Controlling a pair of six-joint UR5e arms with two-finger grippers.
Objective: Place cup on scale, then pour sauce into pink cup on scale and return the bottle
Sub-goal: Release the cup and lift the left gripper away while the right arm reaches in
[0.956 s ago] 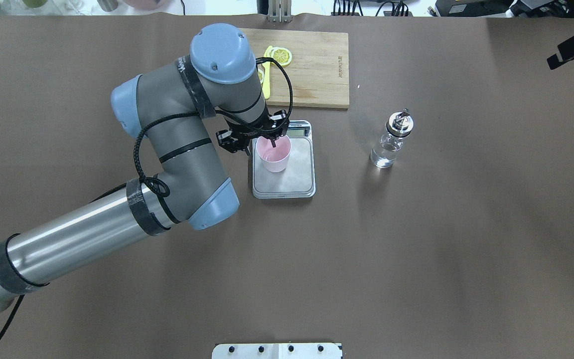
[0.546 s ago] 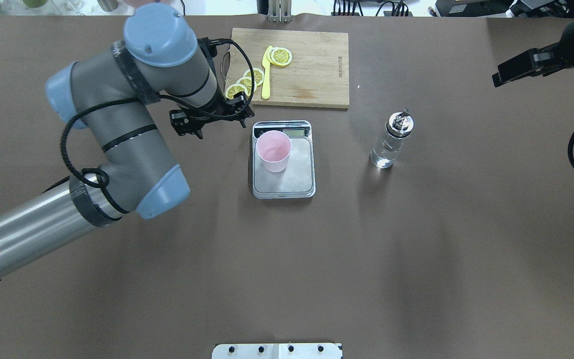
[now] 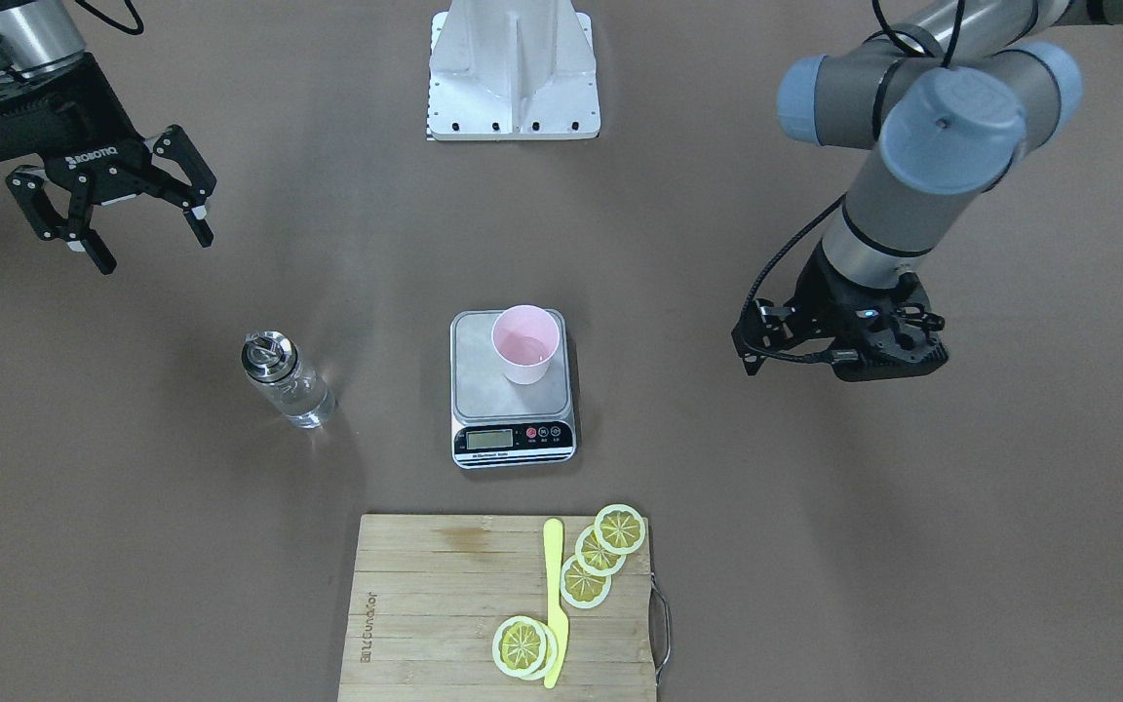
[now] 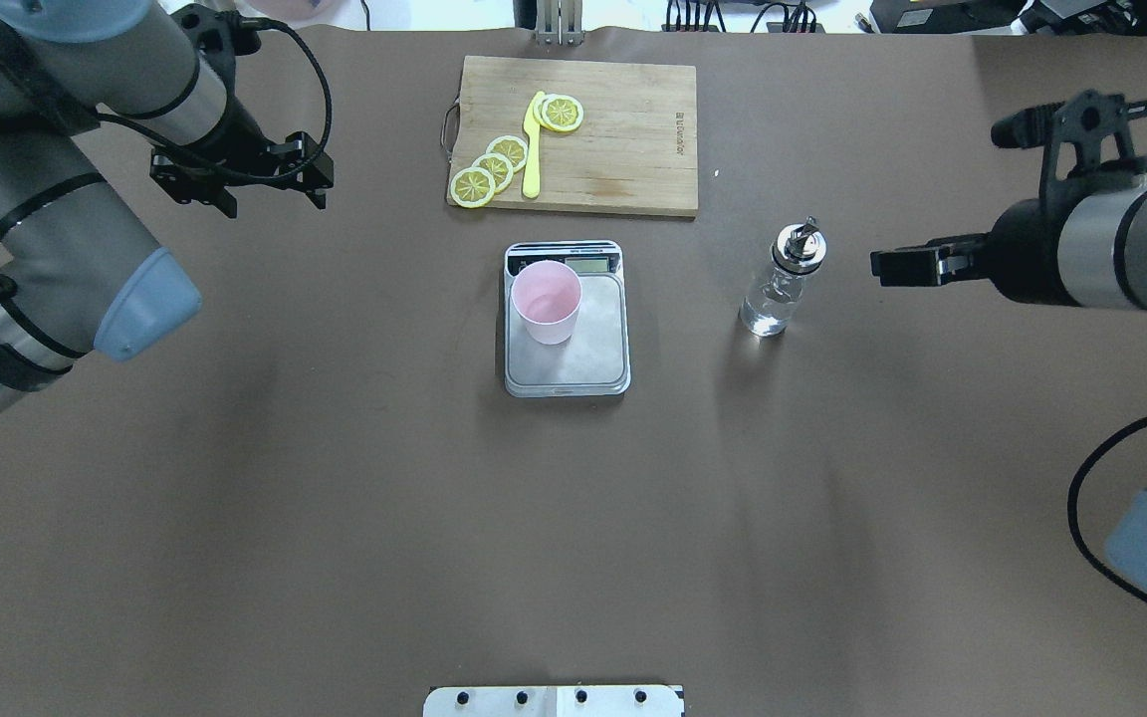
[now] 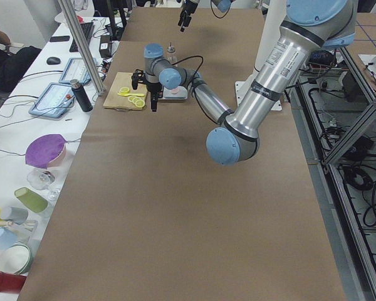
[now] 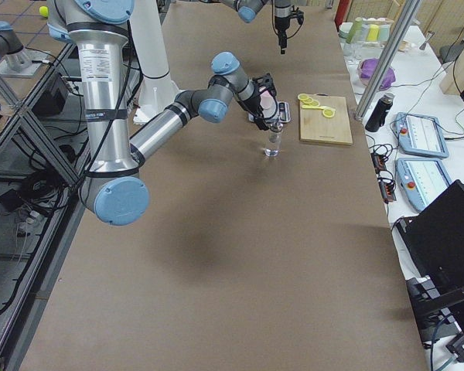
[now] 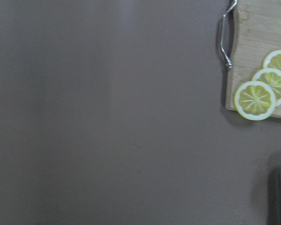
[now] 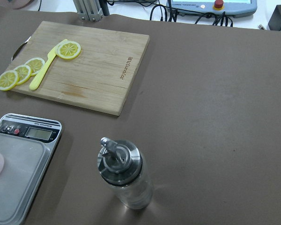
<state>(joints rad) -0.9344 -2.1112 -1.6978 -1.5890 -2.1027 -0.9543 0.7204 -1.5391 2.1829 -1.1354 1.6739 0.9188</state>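
Note:
The pale pink cup [image 4: 546, 302] stands upright on the left part of the scale [image 4: 583, 363]; both also show in the front view, cup [image 3: 524, 343] and scale [image 3: 513, 405]. The clear glass bottle [image 4: 781, 284] with a metal pourer cap stands upright on the table to the right of the scale, holding clear liquid. It also shows in the right wrist view [image 8: 125, 180]. My right gripper [image 3: 150, 249] is open and empty, in the air to the right of the bottle [image 3: 289, 385]. My left gripper [image 4: 273, 199] is open and empty, far left of the scale.
A wooden cutting board [image 4: 623, 139] with lemon slices [image 4: 494, 164] and a yellow knife [image 4: 532, 144] lies just behind the scale. The robot's white base plate [image 4: 554, 700] is at the near table edge. The left wrist view shows brown table and the board's handle [image 7: 225, 37].
My left gripper has let go of the cup and pulled back left and away; the cup stays on the scale. My right arm has come in from the right toward the bottle.

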